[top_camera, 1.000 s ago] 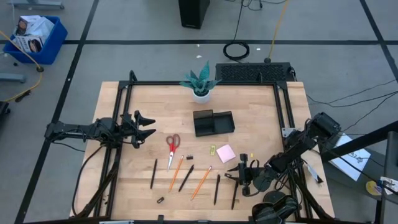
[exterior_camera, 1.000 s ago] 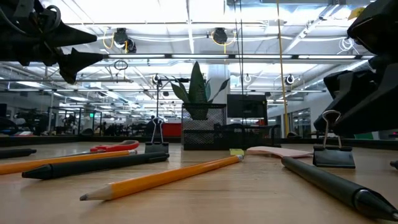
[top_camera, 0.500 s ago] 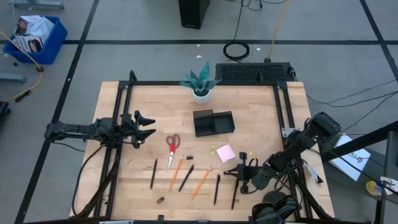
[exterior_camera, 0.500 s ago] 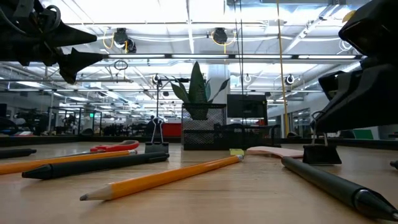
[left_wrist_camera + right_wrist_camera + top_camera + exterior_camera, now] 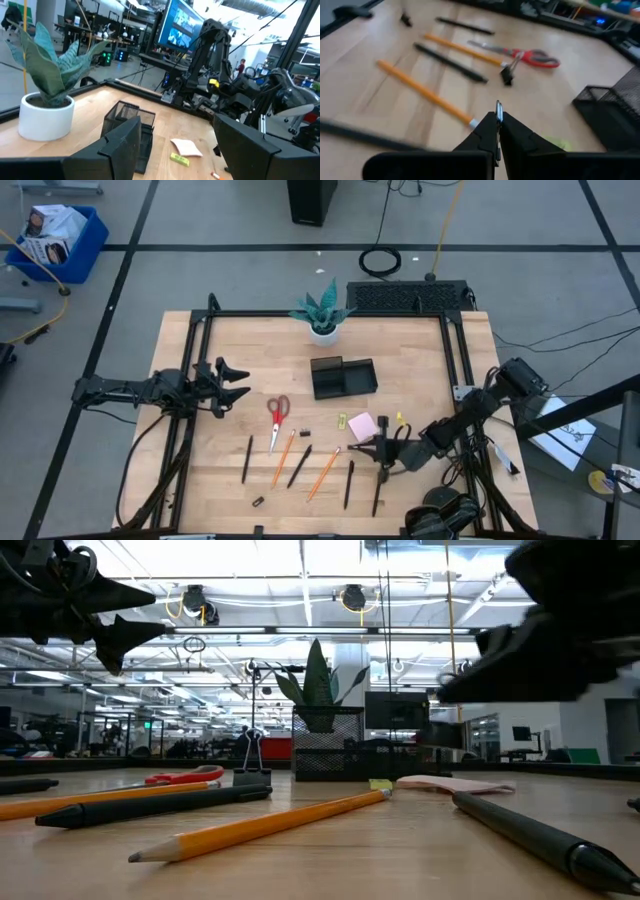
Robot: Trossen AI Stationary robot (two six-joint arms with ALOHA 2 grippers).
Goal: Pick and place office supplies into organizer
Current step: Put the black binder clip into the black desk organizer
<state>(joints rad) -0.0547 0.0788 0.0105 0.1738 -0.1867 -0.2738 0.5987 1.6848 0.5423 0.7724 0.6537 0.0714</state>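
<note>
My right gripper (image 5: 383, 450) hangs low over the table's near right, just in front of the pink sticky-note pad (image 5: 363, 426), and is shut on a binder clip's silver wire handle (image 5: 498, 106). My left gripper (image 5: 240, 385) waits open above the table's left side. Red-handled scissors (image 5: 278, 412), orange pencils (image 5: 323, 472), black pens (image 5: 300, 465), a yellow-green eraser (image 5: 342, 420) and small black clips (image 5: 258, 502) lie flat on the wood. The black organizer (image 5: 343, 377) stands at the centre, toward the far edge. My right gripper pinches the clip's wire handle (image 5: 498, 106) between its two fingertips; only the top of the wire loop sticks out past them. The fingers come from the table's right, slanting slightly down. The clip's body is hidden by the fingers; the clip is off the table.
A white pot with a teal plant (image 5: 322, 315) stands behind the organizer. A black pen (image 5: 378, 492) lies just in front of my right gripper, another (image 5: 349, 483) beside it. Bare wood lies between the organizer and the scissors.
My right gripper has shut on the upright wire handle of the black binder clip that stood on the table. It has then risen and swung toward the far edge and the pink pad, lifting the clip clear of the wood.
</note>
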